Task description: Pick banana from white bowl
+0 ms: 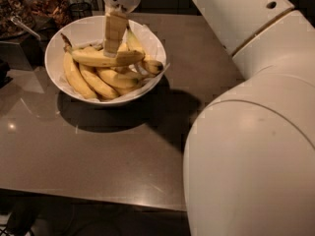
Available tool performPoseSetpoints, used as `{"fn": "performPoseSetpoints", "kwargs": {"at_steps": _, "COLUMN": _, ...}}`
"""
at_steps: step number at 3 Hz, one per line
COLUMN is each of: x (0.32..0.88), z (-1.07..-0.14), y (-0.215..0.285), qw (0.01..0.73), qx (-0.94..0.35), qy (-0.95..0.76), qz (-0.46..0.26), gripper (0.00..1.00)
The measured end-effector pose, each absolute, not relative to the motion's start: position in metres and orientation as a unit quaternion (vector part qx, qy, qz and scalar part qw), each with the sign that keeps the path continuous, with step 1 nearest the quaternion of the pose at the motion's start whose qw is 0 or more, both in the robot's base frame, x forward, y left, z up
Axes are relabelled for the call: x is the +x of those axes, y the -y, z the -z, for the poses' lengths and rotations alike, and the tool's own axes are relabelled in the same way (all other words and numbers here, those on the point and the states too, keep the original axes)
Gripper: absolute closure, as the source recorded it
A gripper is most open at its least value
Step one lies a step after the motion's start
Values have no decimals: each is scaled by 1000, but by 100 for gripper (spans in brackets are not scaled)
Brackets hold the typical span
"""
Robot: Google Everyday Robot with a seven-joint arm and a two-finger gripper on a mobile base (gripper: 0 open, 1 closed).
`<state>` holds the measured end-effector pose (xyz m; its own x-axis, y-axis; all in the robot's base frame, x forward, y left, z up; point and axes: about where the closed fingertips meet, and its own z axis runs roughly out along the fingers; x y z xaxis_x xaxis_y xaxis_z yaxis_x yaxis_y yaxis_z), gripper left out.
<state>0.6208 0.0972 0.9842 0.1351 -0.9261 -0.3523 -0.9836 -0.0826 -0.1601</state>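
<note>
The white bowl [59, 77] stands on the brown table at the upper left, lined with thin paper and holding several yellow bananas. The long, nearly straight banana [101, 58] lies crosswise on top of the pile, its dark stem pointing to the bowl's left rim. My gripper [111, 52] comes straight down from the top of the view and its tip is still above this banana near its middle. Shorter, curved bananas [98, 82] lie beneath it.
My arm's large white body [251, 146] fills the right side and hides that part of the table [98, 151]. Dark containers with snacks [44, 4] and a metal utensil [22, 27] stand at the back left. The table's front edge runs along the bottom.
</note>
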Motion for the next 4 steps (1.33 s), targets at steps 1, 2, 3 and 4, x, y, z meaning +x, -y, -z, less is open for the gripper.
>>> {"fn": "performPoseSetpoints", "kwargs": {"at_steps": 1, "x": 628, "z": -964, "y": -106, "qw": 166, "qx": -729, "qy": -657, "qz": -100, "gripper": 32}}
{"fn": "performPoseSetpoints", "kwargs": {"at_steps": 2, "x": 633, "z": -944, "y": -113, "qw": 149, "qx": -726, "qy": -661, "qz": -116, "gripper": 32}}
{"fn": "performPoseSetpoints", "kwargs": {"at_steps": 3, "x": 638, "z": -923, "y": -117, "qw": 130, "qx": -724, "qy": -665, "qz": -125, "gripper": 33}}
{"fn": "performPoseSetpoints", "kwargs": {"at_steps": 4, "x": 640, "z": -916, "y": -108, "qw": 126, "qx": -719, "qy": -675, "qz": -106, "gripper": 53}}
